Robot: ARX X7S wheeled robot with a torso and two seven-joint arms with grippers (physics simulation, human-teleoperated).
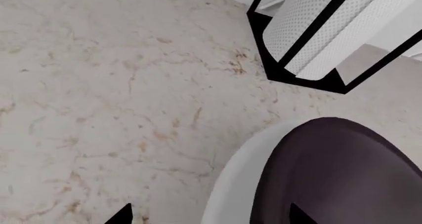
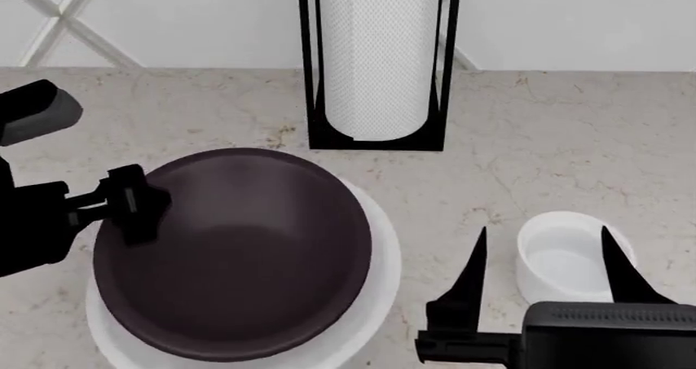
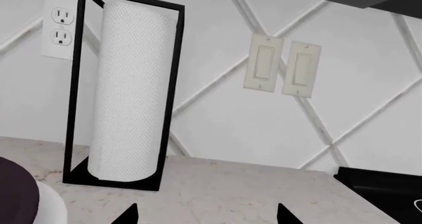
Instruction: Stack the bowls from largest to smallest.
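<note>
**Brown bowl nested, small bowl apart**

On the marble counter (image 2: pixel 566 149), I see the dark brown bowl (image 2: pixel 234 251) sitting inside the wide white bowl (image 2: pixel 381 263). My left gripper (image 2: pixel 129 204) hangs over its rim; I cannot tell its state. My right gripper (image 2: pixel 544 263) stands spread open near the small white bowl (image 2: pixel 560 259), before the paper-towel roll (image 2: pixel 376 55).

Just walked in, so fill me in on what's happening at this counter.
A two-armed robot is stacking bowls by size. The dark brown bowl already sits inside the wide white bowl on the marble counter. The left gripper is at the brown bowl's rim, apparently open. The right gripper is open, its fingers near the small white bowl, which still stands on the counter and has yet to go on the stack. A paper-towel roll stands behind.
</note>
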